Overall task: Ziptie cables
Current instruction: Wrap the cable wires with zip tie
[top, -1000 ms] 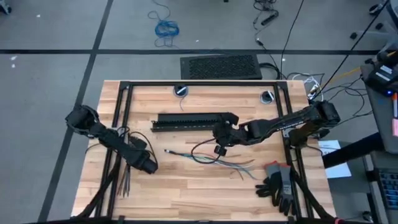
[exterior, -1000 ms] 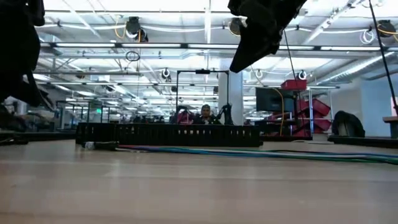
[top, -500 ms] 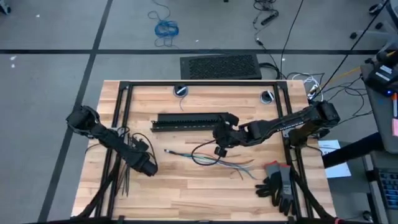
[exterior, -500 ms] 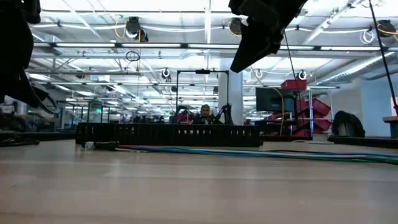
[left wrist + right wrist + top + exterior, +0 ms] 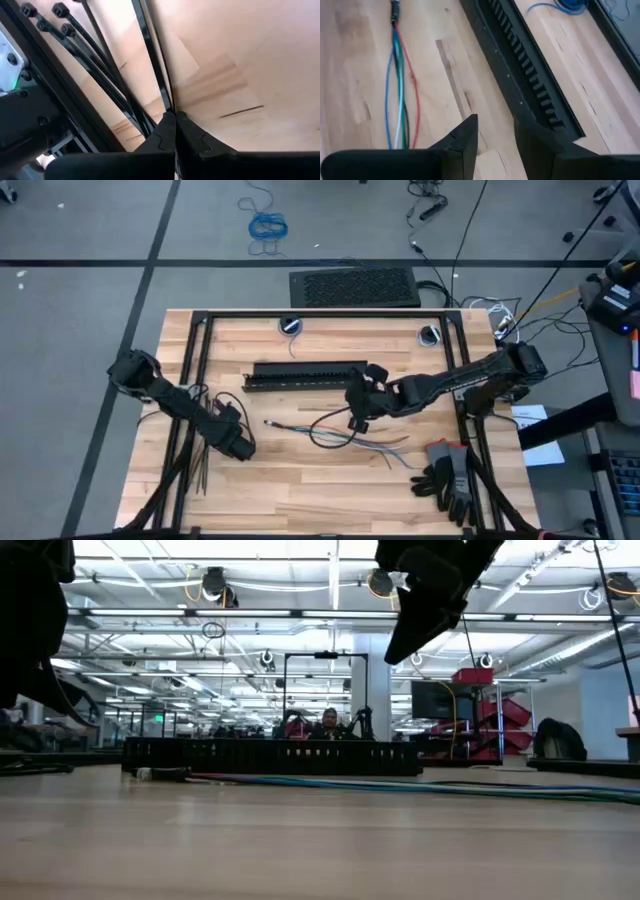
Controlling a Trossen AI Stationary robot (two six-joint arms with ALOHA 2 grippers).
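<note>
**Lifting one ziptie clear while the other arm waits over the wires**

The left gripper sits low at the left side of the wooden surface, its fingers pressed together on a single thin dark strip that runs forward from their tips. The rest of the zipties lie fanned just beside that strip, some crossing close to it, next to the black frame rail.

The cables lie near the middle of the surface, in front of the long black bar, their dark joined end toward the left arm and the loose ends splayed toward the pair of gloves. The right gripper hovers just above them, near the bar, fingers parted and holding nothing.

The step in hand looks like separating one ziptie from the pile. To do it well:

- keep the pinch firm, since so thin a strip could easily slip or twist;
- lift straight up before travelling, so neighbouring strips are not dragged along;
- carry it toward the joined end, where the wires stay tight together.

The right arm would probably do best gathering the wires there.
</note>
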